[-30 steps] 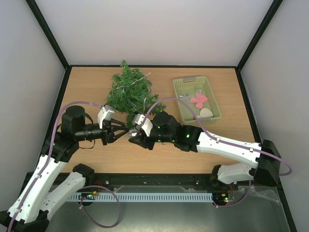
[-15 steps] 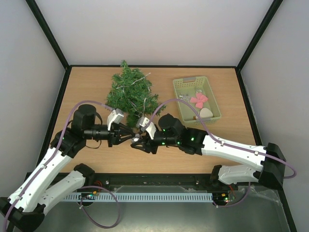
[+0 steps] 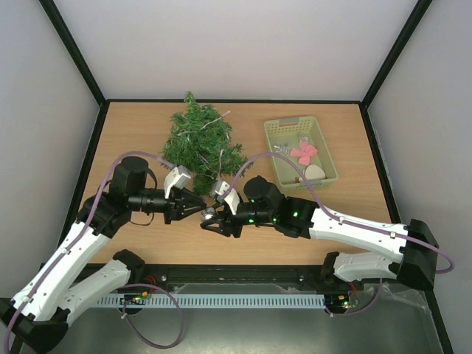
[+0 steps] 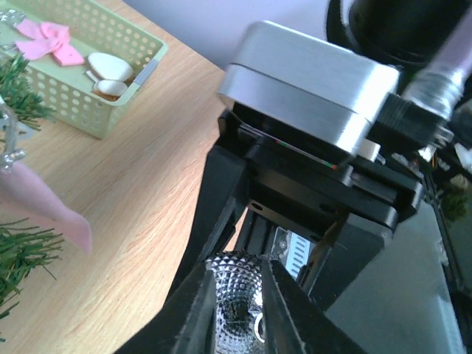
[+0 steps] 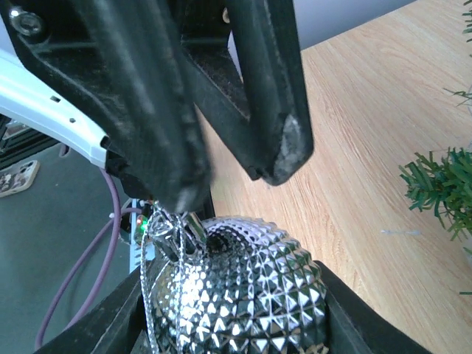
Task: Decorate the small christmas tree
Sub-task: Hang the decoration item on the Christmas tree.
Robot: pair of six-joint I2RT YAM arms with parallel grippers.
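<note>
Worktop (image 3: pixel 133 133), tree (image 3: pixel 200 141) by its far edge. The right pincer (image 3: pixel 210 217) pinches a silver ball (image 5: pixel 251 287), not yet hung. The left pincer (image 3: pixel 198 209) is slightly spread at its cap.

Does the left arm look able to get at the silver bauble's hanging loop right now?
Probably yes: the right gripper holds the silver bauble with its hanging loop exposed, and the left gripper, jaws slightly apart, sits right over it with nothing between.

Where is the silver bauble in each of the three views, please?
Top external: lower centre, silver bauble just below the small christmas tree.
Left wrist: bottom centre.
Right wrist: bottom centre, large.
Shared landmark: the tree; left edge, right edge in wrist views.
</note>
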